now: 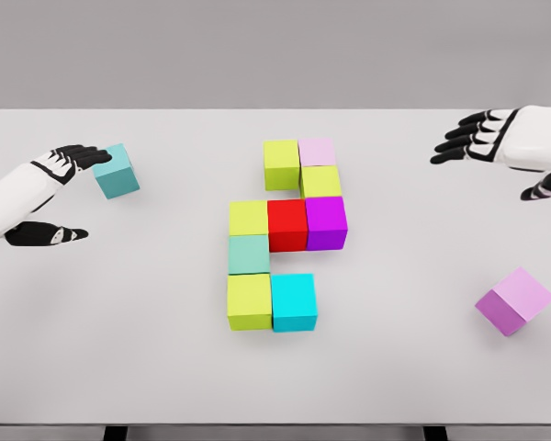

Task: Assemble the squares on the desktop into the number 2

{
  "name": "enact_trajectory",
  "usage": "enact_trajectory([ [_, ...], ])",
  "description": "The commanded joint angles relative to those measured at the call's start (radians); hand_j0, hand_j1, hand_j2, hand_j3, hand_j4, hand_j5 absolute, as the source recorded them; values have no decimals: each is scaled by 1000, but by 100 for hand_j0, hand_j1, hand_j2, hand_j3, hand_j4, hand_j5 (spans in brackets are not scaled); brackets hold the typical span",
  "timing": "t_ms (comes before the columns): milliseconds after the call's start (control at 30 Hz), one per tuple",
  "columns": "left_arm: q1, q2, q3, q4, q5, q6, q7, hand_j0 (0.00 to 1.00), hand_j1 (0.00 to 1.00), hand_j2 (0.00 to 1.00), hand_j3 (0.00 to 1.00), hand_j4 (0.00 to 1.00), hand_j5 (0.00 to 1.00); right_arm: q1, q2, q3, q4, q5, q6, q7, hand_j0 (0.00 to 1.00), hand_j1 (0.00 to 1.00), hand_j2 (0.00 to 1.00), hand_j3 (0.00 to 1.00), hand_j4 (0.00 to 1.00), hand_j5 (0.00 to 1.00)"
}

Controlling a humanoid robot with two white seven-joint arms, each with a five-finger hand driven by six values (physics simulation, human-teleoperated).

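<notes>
Several coloured cubes sit joined in the middle of the white table (pixel 119 367): a lime cube (pixel 281 163) and pale pink cube (pixel 318 152) at the top, a lime one (pixel 321 181) under the pink, then a row of lime (pixel 248 218), red (pixel 286 223) and magenta (pixel 325 220). Below come a mint cube (pixel 249 254), a lime cube (pixel 249 300) and a cyan cube (pixel 294 300). A loose teal cube (pixel 117 172) lies far left, with my left hand's (pixel 60 193) fingertips (pixel 94 157) touching its top left edge, fingers spread. A loose purple cube (pixel 514 300) lies at the right. My right hand (pixel 496 152) hovers open at the upper right.
The table's front edge runs along the bottom of the view, and a grey wall stands behind the far edge. Bare table surface lies between the central cubes and each loose cube.
</notes>
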Motion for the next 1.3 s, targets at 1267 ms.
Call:
enact_trajectory([
  [1267, -377, -45, -91, -151, 172, 1222, -494, 100, 100, 100, 100, 100, 100, -15, -285, 445, 15, -253, 3, 0, 100, 100, 100, 100, 100, 100],
])
